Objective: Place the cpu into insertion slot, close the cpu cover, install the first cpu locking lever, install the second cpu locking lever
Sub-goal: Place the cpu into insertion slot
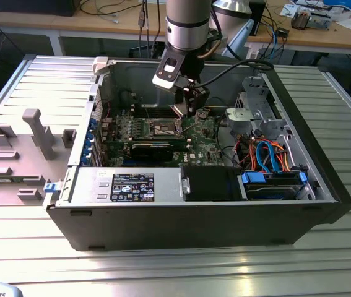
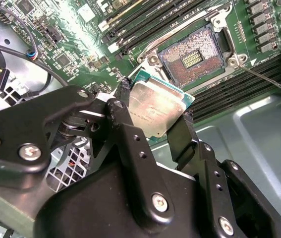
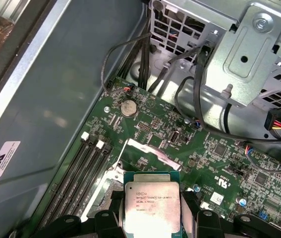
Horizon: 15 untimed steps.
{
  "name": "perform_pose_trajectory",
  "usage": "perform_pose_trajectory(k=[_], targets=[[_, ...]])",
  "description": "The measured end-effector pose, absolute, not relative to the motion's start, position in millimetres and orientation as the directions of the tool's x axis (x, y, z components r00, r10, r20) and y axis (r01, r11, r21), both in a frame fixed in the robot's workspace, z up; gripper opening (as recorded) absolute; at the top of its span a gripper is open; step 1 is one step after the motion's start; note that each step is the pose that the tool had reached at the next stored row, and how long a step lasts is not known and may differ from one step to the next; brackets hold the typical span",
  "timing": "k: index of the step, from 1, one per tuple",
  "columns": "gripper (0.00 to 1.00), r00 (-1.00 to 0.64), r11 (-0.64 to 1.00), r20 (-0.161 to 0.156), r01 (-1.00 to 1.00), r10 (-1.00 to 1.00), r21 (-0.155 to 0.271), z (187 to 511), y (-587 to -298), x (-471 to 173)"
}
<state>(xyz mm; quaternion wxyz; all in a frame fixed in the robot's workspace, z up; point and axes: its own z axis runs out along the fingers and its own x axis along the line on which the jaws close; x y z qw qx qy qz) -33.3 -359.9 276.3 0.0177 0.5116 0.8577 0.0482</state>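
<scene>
hand [image 2: 154,113] clamped on cpu [image 3: 151,207] | small print on cpu's silvery face | near insertion slot [image 2: 192,58], not touching

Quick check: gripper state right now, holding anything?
Gripper: shut on the cpu, which is not yet in the insertion slot.

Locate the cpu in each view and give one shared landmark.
Exterior view: at the gripper tip, above the motherboard; too small to single out.
Second wrist view: cpu clamped in the gripper, beside the insertion slot.
First wrist view: clamped in the gripper, over the motherboard.
Shared landmark: the motherboard.
</scene>
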Motion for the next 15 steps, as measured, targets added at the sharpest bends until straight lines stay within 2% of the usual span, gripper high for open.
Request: perform_pose_trajectory(k=[15], targets=[[0.54, -0.457, 0.453, 0.019, 0.886, 0.889, 0.101, 275.9, -359.9, -33.3]])
